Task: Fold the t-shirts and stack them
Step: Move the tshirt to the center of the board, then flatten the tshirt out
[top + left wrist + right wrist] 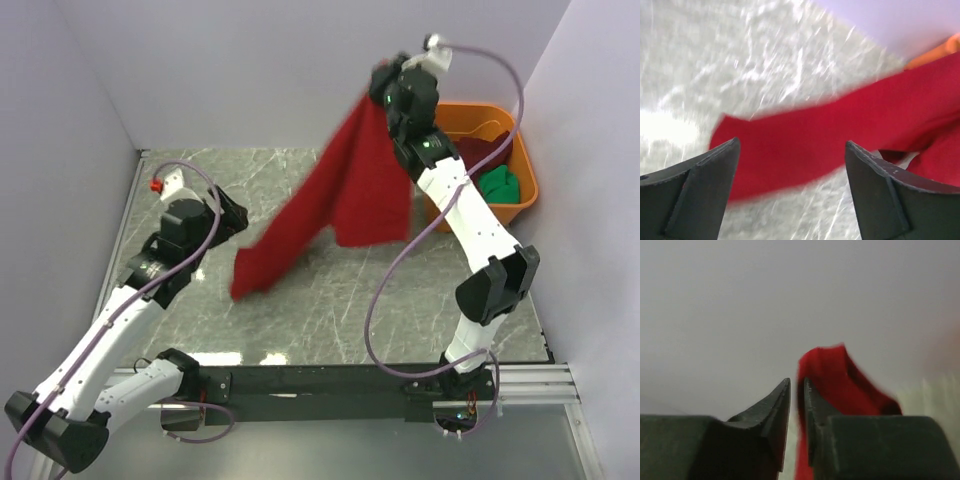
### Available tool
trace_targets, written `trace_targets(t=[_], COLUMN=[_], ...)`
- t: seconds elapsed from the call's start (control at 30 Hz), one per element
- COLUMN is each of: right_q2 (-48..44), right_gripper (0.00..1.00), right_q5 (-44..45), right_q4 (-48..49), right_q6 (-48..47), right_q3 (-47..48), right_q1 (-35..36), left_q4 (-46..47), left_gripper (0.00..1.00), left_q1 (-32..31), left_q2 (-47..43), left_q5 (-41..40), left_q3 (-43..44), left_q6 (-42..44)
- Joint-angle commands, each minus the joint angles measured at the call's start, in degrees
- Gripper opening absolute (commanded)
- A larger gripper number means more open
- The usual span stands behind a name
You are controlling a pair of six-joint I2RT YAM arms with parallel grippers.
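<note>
The right arm stood raised high by the far right corner, the right pincer pinching the top of a soft red shirt, which draped diagonally down to the marbled surface near its middle. The left arm was bent well above the table by the left edge, the left pincer spread wide.

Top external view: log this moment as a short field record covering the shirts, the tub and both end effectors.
red t-shirt: hanging in the air from the right end effector, spread diagonally, blurred; low end near the table
right end effector: raised high, jaws nearly together, red cloth in the gap
left end effector: open wide, empty, well above the table, facing the red cloth
orange tub: far right of the table, holding the maroon t-shirt and green t-shirt
folded or stacked: nothing yet
</note>
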Motion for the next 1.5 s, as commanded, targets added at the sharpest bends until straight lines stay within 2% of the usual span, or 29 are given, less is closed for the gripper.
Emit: trace_targets(t=[0.0,0.03,0.13,0.23,0.4,0.47,0.57,0.6,0.8,0.97,1.1,1.27,1.37,1.47], right_q2=[-1.94,-3.0,-7.57,-12.05,-20.48,-24.44,-30.15,-31.47,-41.49,-47.65,-49.15,-49.06,-48.62,-48.18], right_gripper=[0.26,0.44,0.58,0.64,0.65,0.65,0.65,0.65,0.65,0.65,0.65,0.65,0.65,0.65], right_q5=[-4.19,-4.81,-4.55,-4.02,-1.04,-1.47,-1.04,-0.51,0.81,2.39,3.1,3.01,3.27,3.71], right_q4=[-8.41,-8.59,-8.5,-9.9,-12.98,-13.51,-13.51,-14.12,-16.58,-18.69,-19.31,-19.22,-18.96,-19.31], right_q6=[10.29,11.26,12.32,13.72,14.87,15.92,16.71,16.72,17.33,17.42,17.42,16.72,16.19,15.75], right_q3=[-12.8,-19.89,-32.38,-41.36,-53.32,-56.86,-63.36,-65.73,-72.33,-75.68,-77.26,-77.88,-77.97,-77.97], right_q1=[-4.19,-4.55,-4.2,-2.62,1.16,1.6,1.69,1.6,1.78,1.6,1.69,1.69,1.69,1.69], left_q4=[0.35,0.52,3.32,6.4,6.41,6.07,2.3,1.41,-8.68,-16.25,-16.0,-14.42,-11.79,-4.24], left_gripper=[0.9,0.88,0.84,0.76,0.6,0.55,0.49,0.48,0.51,0.54,0.57,0.57,0.53,0.46], left_q1=[0.23,0.31,0.31,0.31,-0.39,-2.75,-8.9,-12.83,-24.36,-28.42,-29.39,-29.22,-27.64,-24.92], left_q2=[1.73,2.0,2.79,3.75,3.68,3.14,3.32,3.49,7.61,14.91,19.92,20.54,20.63,21.07], left_q5=[2.63,2.72,4.21,8.07,10.45,9.75,5.46,4.14,-5.8,-9.58,-11.08,-13.89,-13.46,-10.13], left_q3=[-4.0,-6.63,-12.51,-16.48,-22.11,-25.89,-28.44,-28.97,-27.66,-22.92,-22.03,-22.21,-23.43,-26.16], left_q6=[-4.97,-5.86,-10.25,-13.33,-18.5,-21.49,-27.72,-29.49,-44.87,-54.09,-55.7,-55.88,-53.52,-48.77])
